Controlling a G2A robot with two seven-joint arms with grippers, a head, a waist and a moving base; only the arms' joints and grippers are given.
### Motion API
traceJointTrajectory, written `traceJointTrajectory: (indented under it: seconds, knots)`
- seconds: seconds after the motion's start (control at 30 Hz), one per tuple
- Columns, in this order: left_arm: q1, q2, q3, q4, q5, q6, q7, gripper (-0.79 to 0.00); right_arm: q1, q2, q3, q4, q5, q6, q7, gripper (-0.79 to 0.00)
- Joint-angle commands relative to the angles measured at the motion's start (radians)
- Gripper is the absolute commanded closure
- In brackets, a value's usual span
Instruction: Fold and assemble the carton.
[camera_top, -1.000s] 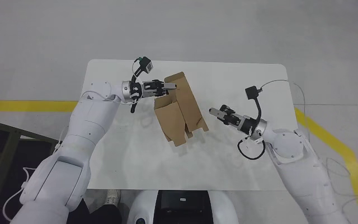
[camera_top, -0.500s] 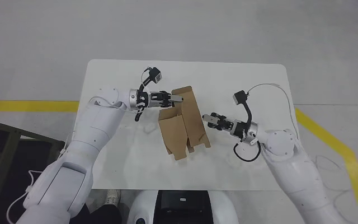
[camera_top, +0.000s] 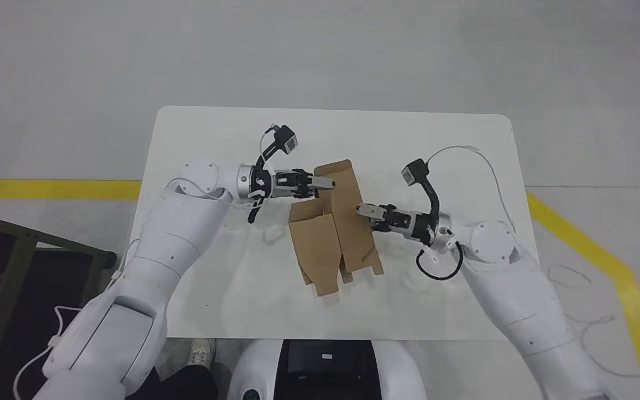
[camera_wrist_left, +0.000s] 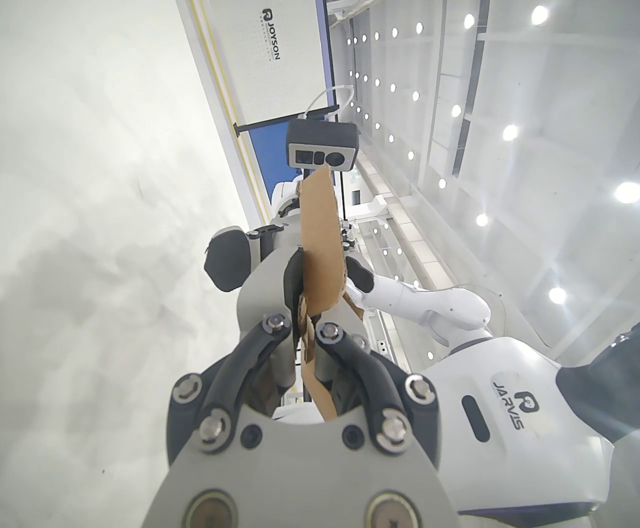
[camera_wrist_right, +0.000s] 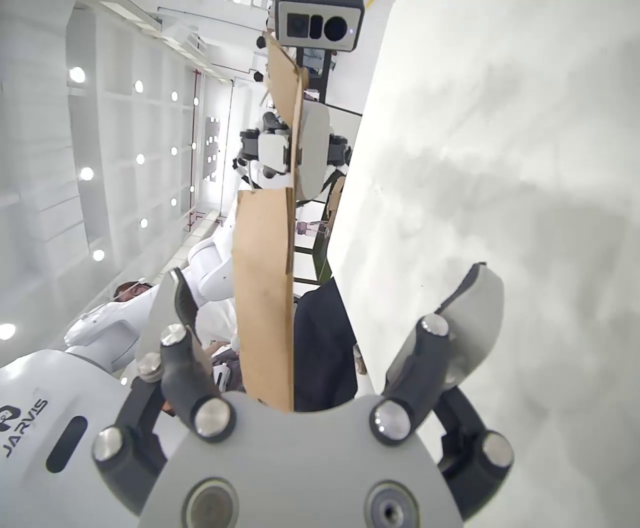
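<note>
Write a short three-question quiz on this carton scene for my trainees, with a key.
1. True or false: the left gripper is shut on the carton.
2. The right gripper is: A open, with the carton's edge between its fingers; B shut on the carton; C shut on nothing.
3. How many grippers clamp the carton?
Key: 1 true; 2 A; 3 one.

Carton (camera_top: 335, 225) over the middle of the table (camera_top: 200, 290), an arm on either side

The carton runs lengthwise from the table's far side toward the robot. The left gripper (camera_top: 318, 184) clamps its far left corner. The right gripper (camera_top: 366, 211) is at its right edge, which stands between the spread fingers. Whether the near end rests on the table cannot be told.
</note>
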Motion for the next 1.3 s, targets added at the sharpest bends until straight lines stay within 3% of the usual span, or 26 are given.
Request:
traceJointTrajectory:
  seconds: [0.0, 0.23, 0.5, 0.53, 0.57, 0.6, 0.9, 1.0, 1.27]
  knots:
    - [0.002, 0.001, 0.004, -0.003, -0.006, 0.002, -0.002, 0.000, 0.009, -0.002, -0.006, 0.002, 0.008, -0.002, 0.009, -0.336]
    - [-0.001, 0.006, 0.018, -0.008, -0.014, 0.002, -0.002, 0.000, 0.033, -0.011, -0.024, 0.029, 0.028, -0.012, 0.026, 0.000]
    - [-0.004, 0.014, 0.024, -0.009, -0.030, 0.005, -0.005, 0.000, 0.051, -0.021, -0.045, 0.047, 0.048, -0.031, 0.036, 0.000]
    - [-0.005, 0.015, 0.023, -0.008, -0.037, 0.001, -0.001, -0.175, 0.052, -0.022, -0.046, 0.050, 0.051, -0.033, 0.037, 0.000]
    - [-0.004, 0.015, 0.020, -0.006, -0.051, -0.003, 0.003, -0.733, 0.052, -0.024, -0.046, 0.056, 0.057, -0.030, 0.032, 0.000]
    - [-0.006, 0.016, 0.017, -0.004, -0.057, -0.007, 0.007, -0.785, 0.051, -0.025, -0.046, 0.060, 0.066, -0.025, 0.023, 0.000]
    - [-0.030, 0.033, -0.039, 0.071, -0.066, -0.087, 0.087, -0.785, 0.035, -0.025, -0.008, 0.071, 0.072, -0.003, -0.076, 0.000]
    - [-0.041, 0.034, -0.049, 0.108, -0.048, -0.111, 0.112, -0.785, 0.011, -0.021, 0.024, 0.048, 0.033, 0.043, -0.181, 0.000]
    - [-0.045, 0.024, -0.041, 0.138, -0.031, -0.001, 0.173, -0.785, -0.124, -0.011, 0.108, -0.110, -0.085, 0.158, -0.528, 0.000]
